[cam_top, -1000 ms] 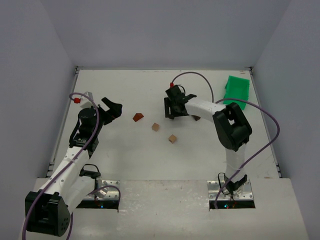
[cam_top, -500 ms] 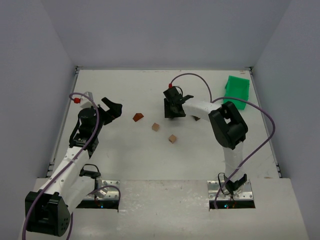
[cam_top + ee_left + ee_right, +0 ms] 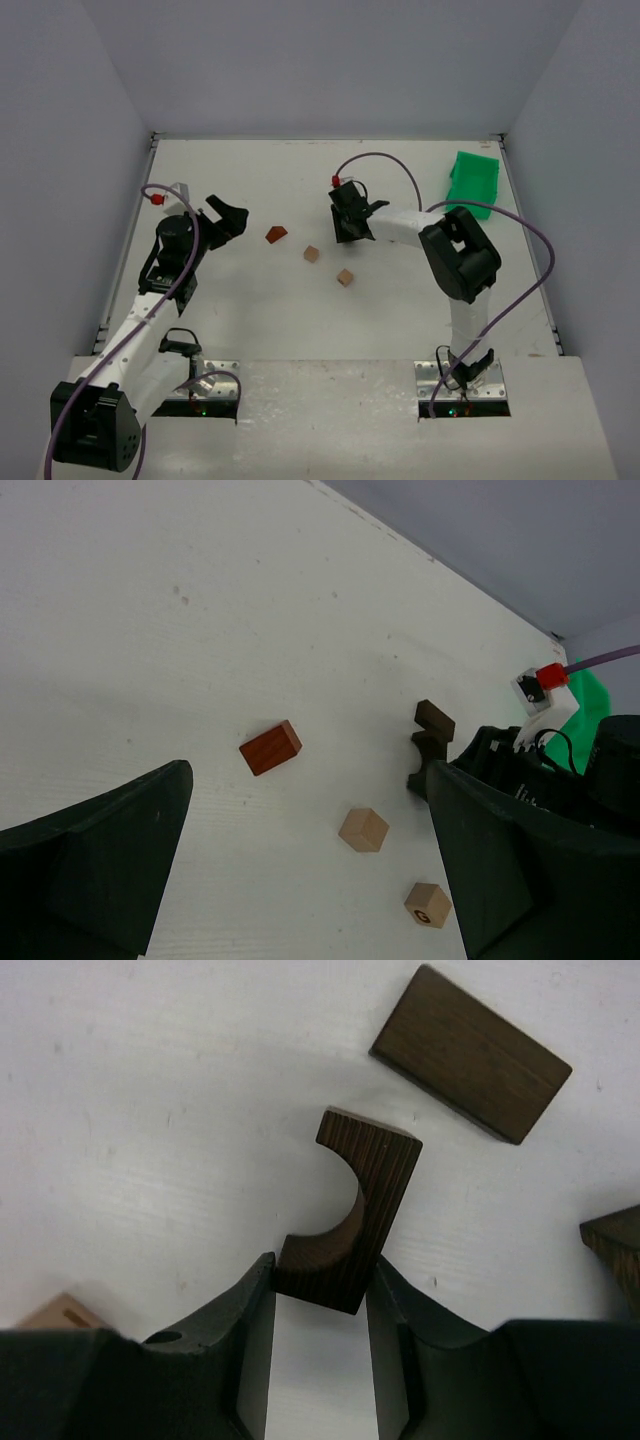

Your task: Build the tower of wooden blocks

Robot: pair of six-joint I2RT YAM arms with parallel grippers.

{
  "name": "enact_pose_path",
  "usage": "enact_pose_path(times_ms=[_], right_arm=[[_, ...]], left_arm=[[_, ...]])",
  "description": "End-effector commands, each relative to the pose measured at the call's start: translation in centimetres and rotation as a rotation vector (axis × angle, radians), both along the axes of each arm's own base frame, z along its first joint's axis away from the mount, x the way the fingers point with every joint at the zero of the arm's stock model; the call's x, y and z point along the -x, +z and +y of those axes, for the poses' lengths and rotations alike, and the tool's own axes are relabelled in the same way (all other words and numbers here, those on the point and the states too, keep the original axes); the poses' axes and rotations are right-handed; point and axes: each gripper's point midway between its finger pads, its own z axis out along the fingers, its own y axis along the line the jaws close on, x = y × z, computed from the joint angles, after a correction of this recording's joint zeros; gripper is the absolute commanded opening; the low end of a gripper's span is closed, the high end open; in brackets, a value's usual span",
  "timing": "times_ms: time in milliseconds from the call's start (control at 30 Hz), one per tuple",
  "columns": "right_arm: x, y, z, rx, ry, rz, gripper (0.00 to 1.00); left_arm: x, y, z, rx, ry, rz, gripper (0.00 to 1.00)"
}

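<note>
The tower's blocks lie loose on the white table. In the right wrist view a dark brown arch block (image 3: 365,1200) lies flat, and my right gripper (image 3: 320,1290) is shut on its near end, a finger pressing each side. A dark flat block (image 3: 470,1055) lies just beyond it. From above, the right gripper (image 3: 350,228) is low at mid-table. A reddish-brown block (image 3: 276,234) and two tan cubes (image 3: 312,254) (image 3: 345,277) lie to its left. My left gripper (image 3: 225,218) hovers open, left of the reddish block (image 3: 270,747), holding nothing.
A green plastic bin (image 3: 473,182) stands at the back right near the wall. Another dark piece (image 3: 615,1245) shows at the right edge of the right wrist view. One tan cube (image 3: 427,904) bears a letter G. Walls enclose the table on three sides.
The right gripper has closed its fingers onto the arch block and lowered slightly. The left arm has not moved.
</note>
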Motion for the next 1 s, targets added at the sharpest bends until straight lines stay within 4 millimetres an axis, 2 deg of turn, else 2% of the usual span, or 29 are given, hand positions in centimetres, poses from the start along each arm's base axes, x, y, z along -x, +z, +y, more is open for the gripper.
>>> enact_pose_path(times_ms=[0,33,133,233,333,467,667,800,967], right_arm=[[1.2,6.7,2.7,-0.057,0.339,-0.267,0.08],[1.4,7.4,3.9,-0.099,0.378,-0.298,0.08],[5.7,11.0,5.0,-0.205,0.624,-0.448,0.1],[10.2,12.4,5.5,-0.337,0.776,-0.499,0.12],[12.4,14.3,6.4,-0.42,0.869,-0.534,0.12],[14.1,15.8,7.3,-0.482,0.938,-0.564,0.12],[15.3,16.8,8.1,-0.508,0.983,-0.572,0.13],[15.7,16.6,8.7,-0.498,1.004,-0.564,0.13],[16.1,16.1,9.2,-0.481,1.013,-0.546,0.13]], left_arm=[[0.4,2.1,-4.1,0.052,-0.249,-0.09,1.0],[0.3,2.4,-4.3,0.055,-0.263,-0.109,1.0],[1.4,3.1,-7.0,0.114,-0.428,-0.143,1.0],[3.2,4.2,-9.8,0.168,-0.593,-0.197,1.0],[4.0,4.9,-12.3,0.167,-0.665,-0.214,1.0],[5.0,4.2,-15.2,0.156,-0.731,-0.182,0.97],[5.0,3.3,-16.4,0.179,-0.742,-0.14,0.94],[5.2,3.1,-17.7,0.187,-0.754,-0.119,0.93],[5.1,3.0,-18.2,0.18,-0.747,-0.117,0.85]])
